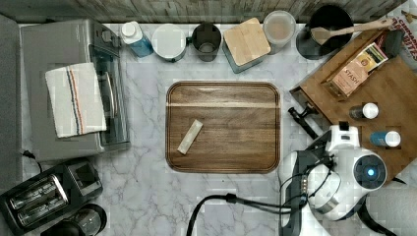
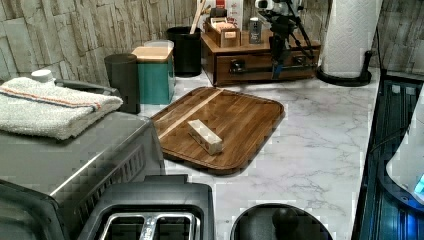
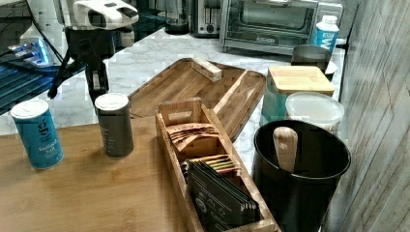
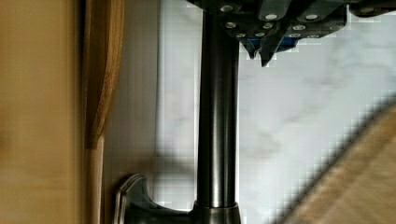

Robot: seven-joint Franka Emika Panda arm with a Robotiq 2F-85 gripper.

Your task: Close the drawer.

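Gripper [image 4: 260,55]: tips drawn close together with nothing between them, low at the front of the cabinet; parked just beside the handle bar, on the side facing away from the wood.
Grip: none; closed on empty air, outer face set toward the bar, contact not certain.
Handle [image 4: 217,116]: long black bar across the drawer front, standing off it on short posts; crossed by the gripper [image 2: 276,67] in the left view.
Drawer [image 2: 250,64]: under the wooden cabinet top [image 1: 388,88], at the top view's right; front looks a little proud of the cabinet, with a dark slit showing from above.
Step in hand: probably the push itself, with most of the travel looking done.
Next move: straight press along the drawer's slide toward the cabinet, level and square to the front, until the front sits flush.
Care: closed tips liable to slip off a round bar, so a push low on the bar or on the wood face seems safer.
Nearby: serving tray [image 1: 223,128] on the marble counter [image 4: 303,107], apart from the push line.
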